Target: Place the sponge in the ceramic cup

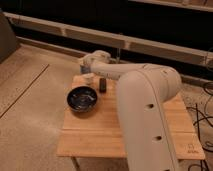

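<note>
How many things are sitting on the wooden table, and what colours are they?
Dark: 2, the bowl and the small black block
Cream-white: 1, the cup
Total: 3 things on the table
The claw hangs just above the cup, at the table's far left corner.

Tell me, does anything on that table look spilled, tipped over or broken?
Nothing stands out. The cup, dark bowl and small black block sit upright on the wooden table, with nothing spilled. The gripper hangs right by the cup.
</note>
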{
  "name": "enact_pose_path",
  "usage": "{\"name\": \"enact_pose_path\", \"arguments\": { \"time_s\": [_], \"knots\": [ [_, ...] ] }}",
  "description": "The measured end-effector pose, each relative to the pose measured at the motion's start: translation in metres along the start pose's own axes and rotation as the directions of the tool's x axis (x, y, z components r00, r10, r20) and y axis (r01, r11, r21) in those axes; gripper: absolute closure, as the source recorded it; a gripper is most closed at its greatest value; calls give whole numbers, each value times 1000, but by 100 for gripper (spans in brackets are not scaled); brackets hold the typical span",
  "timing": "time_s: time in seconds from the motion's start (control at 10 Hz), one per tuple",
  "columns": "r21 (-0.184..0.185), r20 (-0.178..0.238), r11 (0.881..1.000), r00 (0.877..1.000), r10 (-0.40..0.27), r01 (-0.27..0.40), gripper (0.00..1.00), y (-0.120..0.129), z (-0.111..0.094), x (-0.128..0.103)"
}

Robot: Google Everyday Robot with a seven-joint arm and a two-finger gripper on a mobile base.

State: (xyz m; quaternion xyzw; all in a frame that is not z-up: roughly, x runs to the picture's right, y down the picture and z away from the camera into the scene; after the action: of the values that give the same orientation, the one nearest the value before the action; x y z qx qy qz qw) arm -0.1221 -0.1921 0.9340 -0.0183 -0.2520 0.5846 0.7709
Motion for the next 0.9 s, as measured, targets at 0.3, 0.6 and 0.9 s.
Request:
{"name": "enact_pose_path", "arguments": {
  "time_s": [0.3, 0.6, 0.9],
  "knots": [
    [12, 11, 1000, 1000, -11, 11, 100, -5, 2, -4],
    [11, 11, 1000, 1000, -17, 17, 100, -5, 8, -1],
    [7, 14, 1000, 1000, -28, 27, 100, -5, 15, 0]
  ]
}}
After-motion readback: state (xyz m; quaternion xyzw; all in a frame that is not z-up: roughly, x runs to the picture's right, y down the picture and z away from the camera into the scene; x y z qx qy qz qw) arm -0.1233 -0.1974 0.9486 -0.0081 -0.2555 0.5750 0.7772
